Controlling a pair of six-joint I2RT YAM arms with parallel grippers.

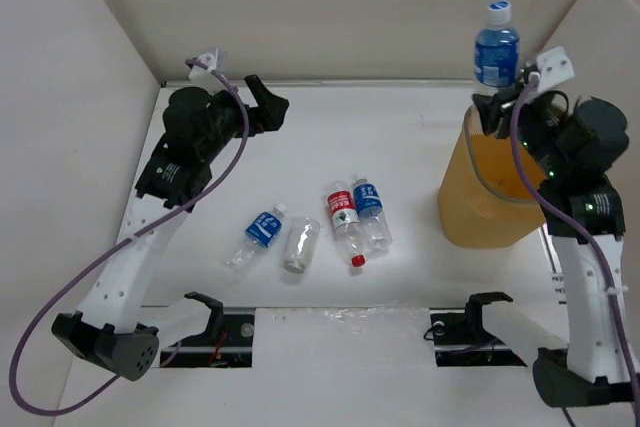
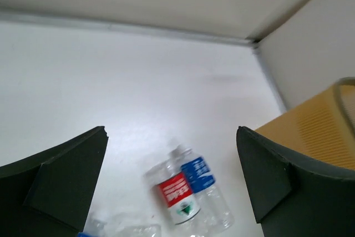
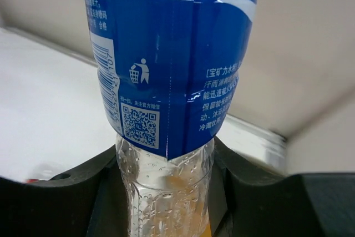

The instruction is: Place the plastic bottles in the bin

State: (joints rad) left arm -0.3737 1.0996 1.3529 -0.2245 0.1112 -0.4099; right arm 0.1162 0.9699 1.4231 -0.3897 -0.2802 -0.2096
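At the right edge of the tabletop, the right gripper [image 1: 497, 109] is holding a blue-labelled bottle [image 1: 496, 47] upright, cap up, over the mouth of the bin [image 1: 465, 212]; its jaws are pressing snugly on the clear lower body just under the label, and orange is showing directly beneath in the wrist view; the left gripper [image 1: 268, 107] is hanging above the far-left corner with its jaws spread wide and nothing between them; four more bottles are lying on their sides in the middle of the table toward the near edge; a red-labelled bottle [image 1: 343, 219] is touching a second blue bottle [image 1: 371, 209], and to their left an unlabelled bottle [image 1: 300, 245] is resting just beside a third blue bottle [image 1: 260, 234]; the held bottle is showing only droplets inside, so it is probably nearly empty and very light; walls this thin are likely to dent under a hard squeeze and to slip on a smooth, rounded surface; the lying bottles are apt to roll when nudged, so a hold across the middle of the body, jaws square to the long axis, looks safest; the touching pair may need separating first.
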